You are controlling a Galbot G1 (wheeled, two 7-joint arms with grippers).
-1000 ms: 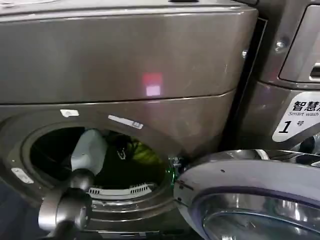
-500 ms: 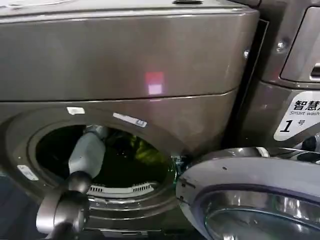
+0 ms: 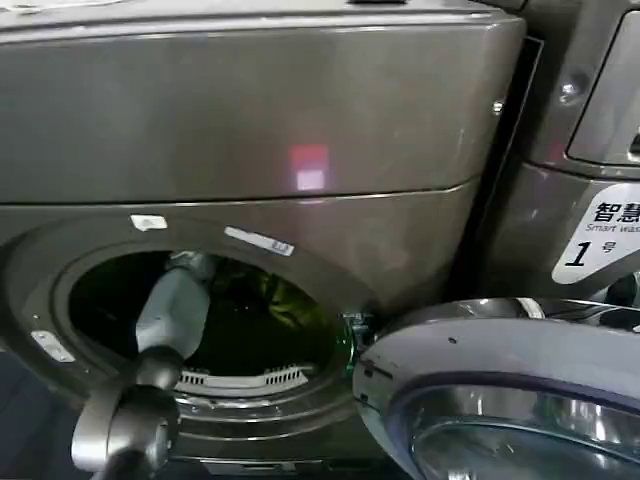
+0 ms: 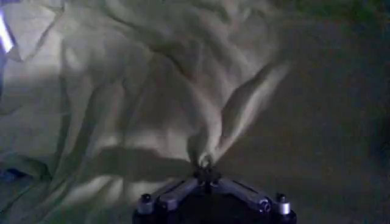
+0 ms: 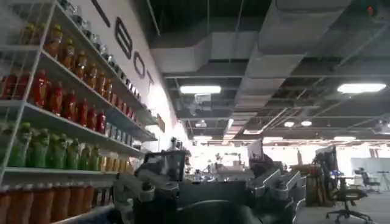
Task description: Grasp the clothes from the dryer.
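Nearest in the head view, the silver-rimmed round glass door (image 3: 510, 400) hangs swung open at the near right, and the left arm's grey elbow sits at the near left, its forearm running up and into the round porthole of the large dark grey-brown metallic dryer (image 3: 250, 130). Inside the drum, the left end effector (image 4: 206, 163) has its fingers drawn together to a point on a raised fold of the soft yellow-green bundle of clothes (image 4: 122, 103), which lies toward the far right of the drum opening (image 3: 290, 300); the cloth puckers where the fingertips meet, so it appears pinched. Judging from this, the reach is done and the grasp looks made, though how firmly cannot be told; drawing the bundle out through the opening is what is left. The right end effector (image 5: 213, 182) is parked away from the machine with its fingers spread, pointing out at shelves of coloured bottles (image 5: 55, 103) and a room beyond.
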